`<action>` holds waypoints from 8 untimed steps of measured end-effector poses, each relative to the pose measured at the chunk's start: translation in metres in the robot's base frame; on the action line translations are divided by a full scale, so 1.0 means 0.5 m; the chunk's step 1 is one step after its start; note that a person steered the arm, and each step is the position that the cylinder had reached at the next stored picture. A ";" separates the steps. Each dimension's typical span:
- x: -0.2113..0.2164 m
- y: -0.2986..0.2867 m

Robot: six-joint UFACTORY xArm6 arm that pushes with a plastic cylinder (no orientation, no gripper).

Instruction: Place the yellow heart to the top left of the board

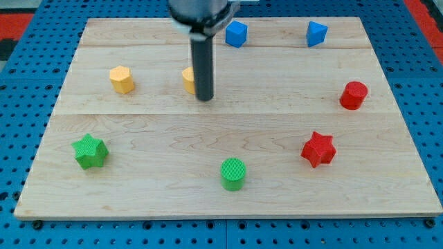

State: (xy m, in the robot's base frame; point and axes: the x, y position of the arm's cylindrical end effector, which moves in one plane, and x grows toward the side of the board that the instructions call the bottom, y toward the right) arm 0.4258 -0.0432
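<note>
A yellow block (188,79), most of it hidden behind the rod so its shape cannot be made out, lies in the upper middle of the wooden board (228,187). My tip (204,98) rests on the board right beside it, at its right and lower edge, apparently touching. A second yellow block, a hexagon (122,79), sits further to the view's left at about the same height. The board's top left corner lies above and left of that hexagon.
Two blue blocks (236,33) (316,33) sit near the top edge. A red cylinder (353,95) is at the right, a red star (318,149) lower right, a green cylinder (232,173) at bottom centre, a green star (90,151) lower left.
</note>
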 end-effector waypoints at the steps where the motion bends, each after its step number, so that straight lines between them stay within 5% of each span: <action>1: -0.047 -0.037; 2: -0.005 0.036; 4: -0.224 -0.053; 6: -0.105 -0.099; 7: -0.214 -0.142; 8: -0.223 -0.164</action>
State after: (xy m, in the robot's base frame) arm 0.3145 -0.1251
